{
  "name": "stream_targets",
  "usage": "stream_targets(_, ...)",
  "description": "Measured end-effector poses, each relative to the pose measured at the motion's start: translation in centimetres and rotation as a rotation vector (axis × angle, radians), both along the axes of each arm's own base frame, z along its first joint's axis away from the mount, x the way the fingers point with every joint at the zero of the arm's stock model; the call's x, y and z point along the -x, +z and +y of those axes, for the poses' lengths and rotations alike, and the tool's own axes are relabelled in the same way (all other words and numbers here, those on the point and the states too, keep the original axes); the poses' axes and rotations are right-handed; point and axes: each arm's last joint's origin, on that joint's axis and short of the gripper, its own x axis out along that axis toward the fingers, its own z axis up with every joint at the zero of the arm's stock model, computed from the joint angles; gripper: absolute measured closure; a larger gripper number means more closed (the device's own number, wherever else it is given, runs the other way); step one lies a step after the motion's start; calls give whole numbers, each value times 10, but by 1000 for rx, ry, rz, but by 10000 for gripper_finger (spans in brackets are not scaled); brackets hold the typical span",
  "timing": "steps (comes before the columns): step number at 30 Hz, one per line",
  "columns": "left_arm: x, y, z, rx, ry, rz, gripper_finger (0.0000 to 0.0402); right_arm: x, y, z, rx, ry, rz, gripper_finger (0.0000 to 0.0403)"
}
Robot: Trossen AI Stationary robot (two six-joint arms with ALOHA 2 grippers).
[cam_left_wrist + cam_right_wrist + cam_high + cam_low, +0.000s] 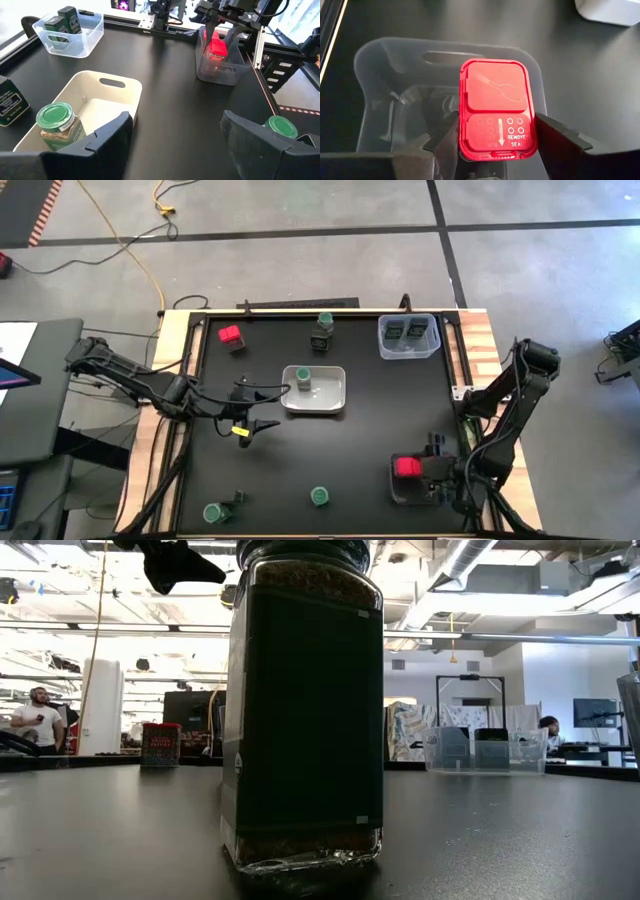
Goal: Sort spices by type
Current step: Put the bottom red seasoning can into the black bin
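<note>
The right claw is seen at about five o'clock on the tabletop, clenched on a red box held over a grey tray. The left claw is held released near nine o'clock, beside a white tray containing a green-lidded jar.
</note>
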Motion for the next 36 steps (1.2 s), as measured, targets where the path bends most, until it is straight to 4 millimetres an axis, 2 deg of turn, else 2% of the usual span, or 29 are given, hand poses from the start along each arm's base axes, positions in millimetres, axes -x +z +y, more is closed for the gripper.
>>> stream_targets(36, 0, 0, 0, -2, 0, 0, 111, 2, -1, -1, 4, -6, 21, 153)
